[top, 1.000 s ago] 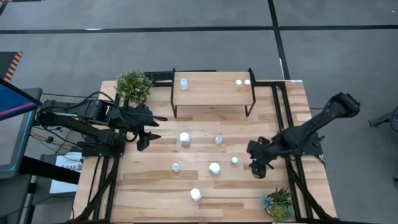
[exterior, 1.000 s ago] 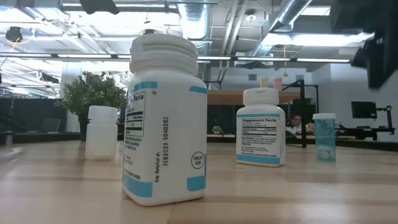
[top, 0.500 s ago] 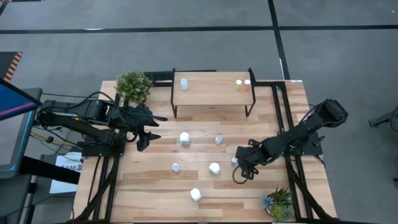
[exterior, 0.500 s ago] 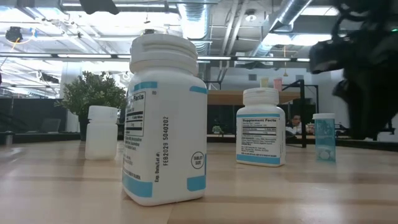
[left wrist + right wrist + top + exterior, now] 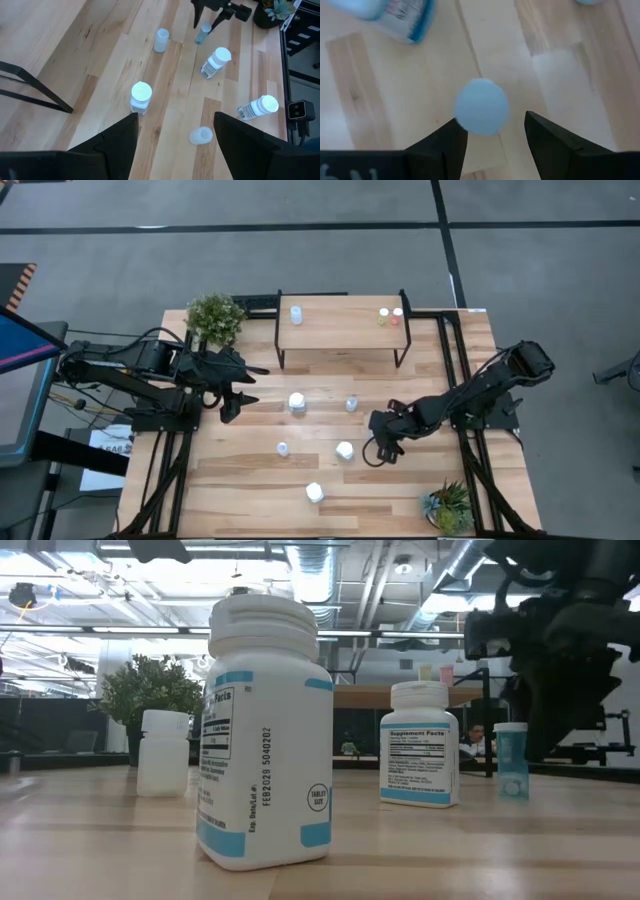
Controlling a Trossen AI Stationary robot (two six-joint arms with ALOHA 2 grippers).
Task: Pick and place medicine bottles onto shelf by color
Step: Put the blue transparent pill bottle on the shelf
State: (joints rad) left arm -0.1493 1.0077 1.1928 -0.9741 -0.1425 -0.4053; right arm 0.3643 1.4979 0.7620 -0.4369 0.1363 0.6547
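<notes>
1. The teal bottle (image 5: 511,761) is a slim upright cylinder with a teal cap, standing on the table (image 5: 240,480) toward its right half, in front of the shelf (image 5: 340,330).
2. The right tool (image 5: 492,131) hangs directly over that bottle with its fingers (image 5: 550,142) spread wide, one on each side of the cap; they grip nothing.
3. The left tool (image 5: 238,390) waits at the table's left side, near a potted plant (image 5: 214,317); its fingers are apart and empty.
4. On the open table I count three larger white bottles (image 5: 297,402) with blue-banded labels, two small pale ones (image 5: 351,404), and the single teal one: six in all.
5. Three bottles stand on the shelf: one white (image 5: 296,314) at its left end, and a yellowish (image 5: 383,315) and a reddish one (image 5: 397,314) side by side at its right end.
6. A second plant (image 5: 447,505) sits at the table's near right corner.
</notes>
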